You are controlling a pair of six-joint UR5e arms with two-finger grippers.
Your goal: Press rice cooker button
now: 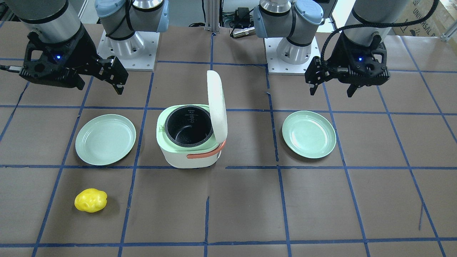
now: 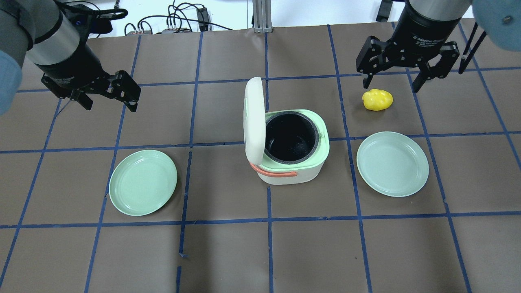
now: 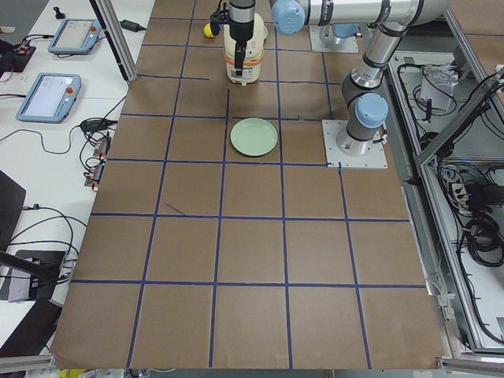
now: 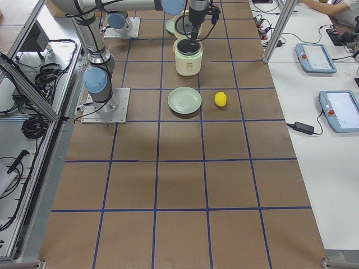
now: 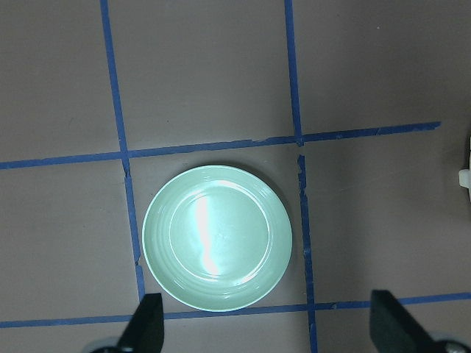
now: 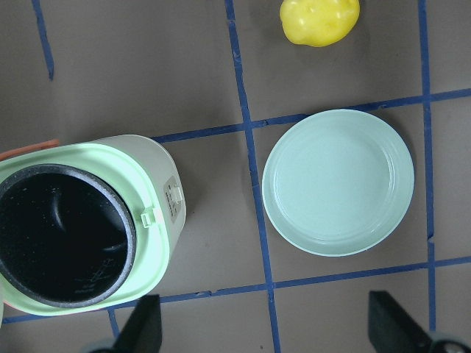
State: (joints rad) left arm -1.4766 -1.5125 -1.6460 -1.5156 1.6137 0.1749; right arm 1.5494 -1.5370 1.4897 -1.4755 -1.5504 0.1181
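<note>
The rice cooker (image 2: 299,171) stands at the table's middle, white with a pale green top rim and an orange handle. Its lid (image 2: 253,120) stands open and the black inner pot (image 2: 291,138) is empty. In the right wrist view the cooker (image 6: 158,176) shows a small latch tab (image 6: 152,215) on its rim. My left gripper (image 2: 109,105) is open and empty, hovering far left of the cooker. My right gripper (image 2: 392,85) is open and empty, above the table behind and right of the cooker, near a yellow lumpy object (image 2: 377,99).
A green plate (image 2: 143,182) lies left of the cooker, below my left gripper (image 5: 270,327). A second green plate (image 2: 392,163) lies right of the cooker. The yellow object (image 6: 319,18) lies beyond that plate. Blue tape lines grid the brown table.
</note>
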